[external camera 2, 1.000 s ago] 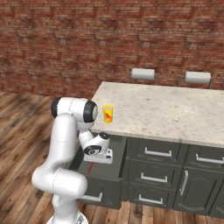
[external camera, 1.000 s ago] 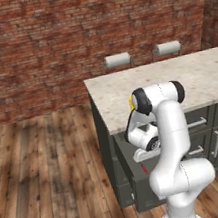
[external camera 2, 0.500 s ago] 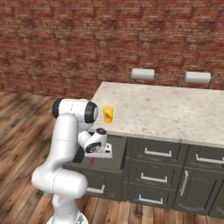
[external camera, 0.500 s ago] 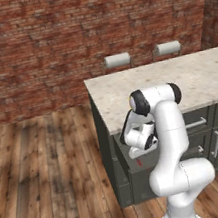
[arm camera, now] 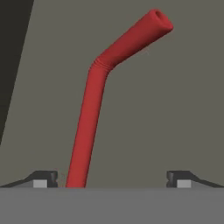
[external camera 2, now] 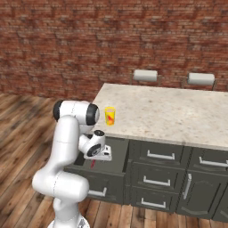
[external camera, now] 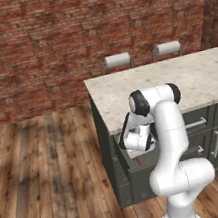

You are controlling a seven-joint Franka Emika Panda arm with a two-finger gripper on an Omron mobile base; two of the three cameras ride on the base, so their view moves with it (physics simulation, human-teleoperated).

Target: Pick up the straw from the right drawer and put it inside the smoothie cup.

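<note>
- The thin red plastic straw (arm camera: 89, 118) with a ribbed bend lies on the drawer's flat grey floor, its long shaft between the pincer's spread tips, nearer one tip than the other, its short bent end angled away.
- The wide, shallow dark grey right drawer (external camera 2: 104, 171) stands pulled open directly beneath the pincer.
- The small bright yellow smoothie cup (external camera 2: 109, 116) with a red-orange mark stands upright near the worktop's edge, above the pincer.

i see the gripper (external camera: 138, 155) down in the open right drawer (external camera: 120, 155) under the stone counter (external camera: 177, 78), a bit of red straw (external camera: 138, 161) just below it; two stools (external camera: 117, 60) behind the counter.
</note>
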